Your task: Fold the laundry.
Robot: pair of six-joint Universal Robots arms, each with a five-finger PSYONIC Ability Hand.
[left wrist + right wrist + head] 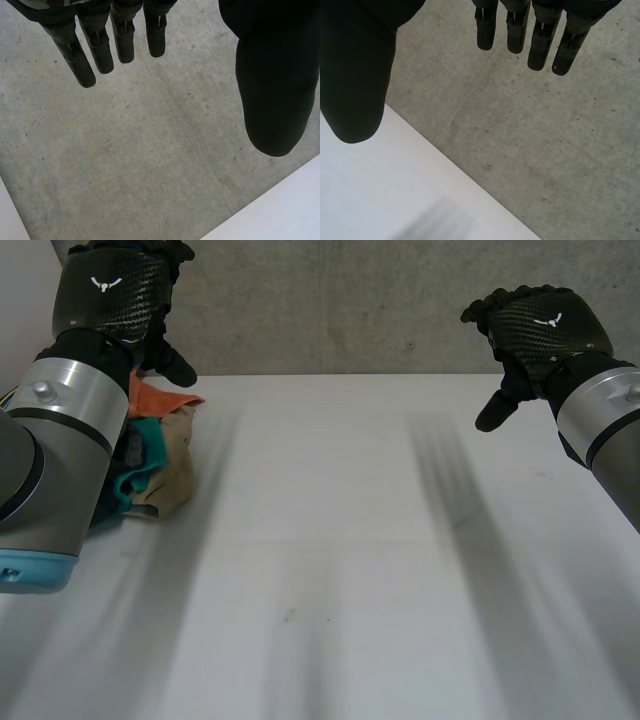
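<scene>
A small heap of laundry [160, 455] lies at the far left of the white table [340, 570], with orange, teal and tan pieces, partly hidden behind my left arm. My left hand [115, 295] hangs raised above the heap, near the table's back edge. In its own wrist view the fingers [102, 47] are straight, the thumb [275, 90] stands apart, and nothing is between them. My right hand [540, 330] is raised over the far right of the table. Its fingers [540, 45] are also straight and apart from the thumb [357, 85], holding nothing.
A grey concrete floor shows beyond the table's back edge. Both wrist views look past the hands at a grey concrete surface [135, 160] and a strip of the white table edge [380, 190].
</scene>
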